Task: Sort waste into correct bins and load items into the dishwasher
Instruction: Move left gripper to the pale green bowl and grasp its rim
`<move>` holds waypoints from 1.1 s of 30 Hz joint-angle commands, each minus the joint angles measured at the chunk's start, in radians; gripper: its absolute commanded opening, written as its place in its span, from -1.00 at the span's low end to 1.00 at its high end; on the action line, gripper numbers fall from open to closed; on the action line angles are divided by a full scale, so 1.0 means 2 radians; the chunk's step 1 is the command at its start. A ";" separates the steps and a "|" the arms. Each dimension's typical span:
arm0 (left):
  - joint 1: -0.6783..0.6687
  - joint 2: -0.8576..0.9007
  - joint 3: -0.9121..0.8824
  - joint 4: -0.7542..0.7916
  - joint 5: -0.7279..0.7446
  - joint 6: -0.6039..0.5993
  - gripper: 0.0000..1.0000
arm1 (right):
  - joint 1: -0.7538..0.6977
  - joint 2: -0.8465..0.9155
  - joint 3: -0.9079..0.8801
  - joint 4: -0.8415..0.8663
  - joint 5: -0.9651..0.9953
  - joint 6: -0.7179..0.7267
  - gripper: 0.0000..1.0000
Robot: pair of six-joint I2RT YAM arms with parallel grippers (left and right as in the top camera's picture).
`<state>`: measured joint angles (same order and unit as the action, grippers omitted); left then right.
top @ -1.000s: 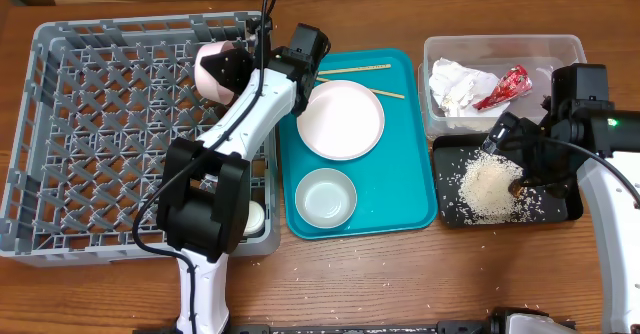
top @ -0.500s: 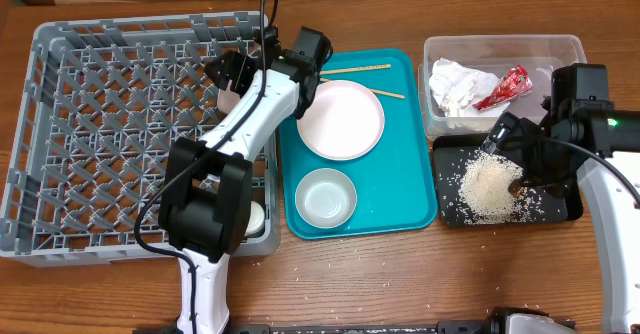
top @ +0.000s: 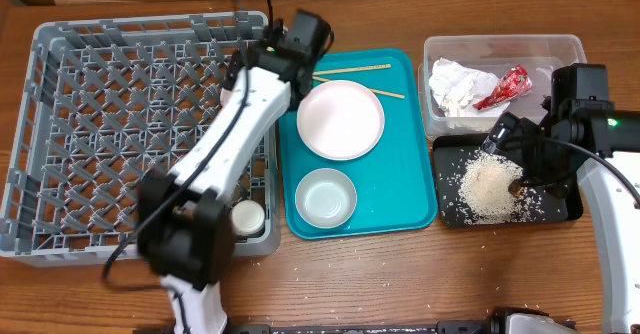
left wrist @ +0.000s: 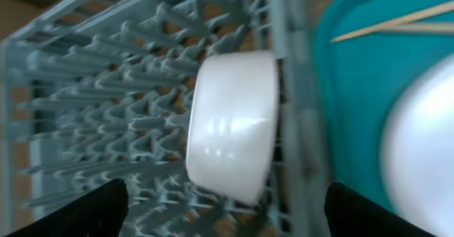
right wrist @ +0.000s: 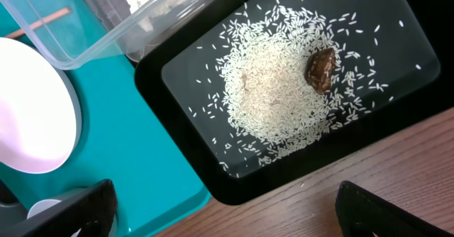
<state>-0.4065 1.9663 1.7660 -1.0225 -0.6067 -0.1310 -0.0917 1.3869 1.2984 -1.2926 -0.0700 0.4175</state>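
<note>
A pale bowl (left wrist: 234, 123) lies on its side in the grey dish rack (left wrist: 92, 88) against its right wall. My left gripper (left wrist: 227, 212) hangs open just above it, touching nothing. A round plate (top: 340, 119), a second bowl (top: 326, 196) and chopsticks (top: 355, 69) sit on the teal tray (top: 410, 174). A small cup (top: 247, 215) stands in the rack's front right corner. The napkin (top: 455, 82) and red wrapper (top: 505, 86) lie in the clear tub (top: 500, 46). Rice (right wrist: 277, 95) with a brown scrap (right wrist: 320, 68) fills the black tray (right wrist: 397, 24). My right gripper (right wrist: 230, 212) is open over it.
The rack (top: 60, 124) takes up the table's left half, with the teal tray right beside it. The tub and black tray (top: 560, 209) stand close together at the right. A few stray grains lie on the wood in front of the black tray.
My left gripper has opened and let go of the bowl, which now rests in the rack. The left arm has drawn back toward the rack's far right corner. The right arm has stayed still.
</note>
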 commanded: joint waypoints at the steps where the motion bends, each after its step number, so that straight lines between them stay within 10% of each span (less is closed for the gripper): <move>1: -0.007 -0.089 0.034 -0.015 0.174 -0.011 0.80 | -0.001 -0.003 0.003 0.003 0.008 0.001 1.00; 13: -0.056 -0.157 0.025 -0.115 0.370 -0.012 0.51 | -0.001 -0.003 0.003 0.003 0.008 0.001 1.00; 33: -0.116 -0.144 -0.180 -0.007 0.372 0.078 0.59 | -0.001 -0.003 0.003 0.003 0.008 0.001 1.00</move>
<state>-0.6399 1.6722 1.4708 -1.0710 0.1059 -0.0555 -0.0917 1.3869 1.2984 -1.2934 -0.0696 0.4179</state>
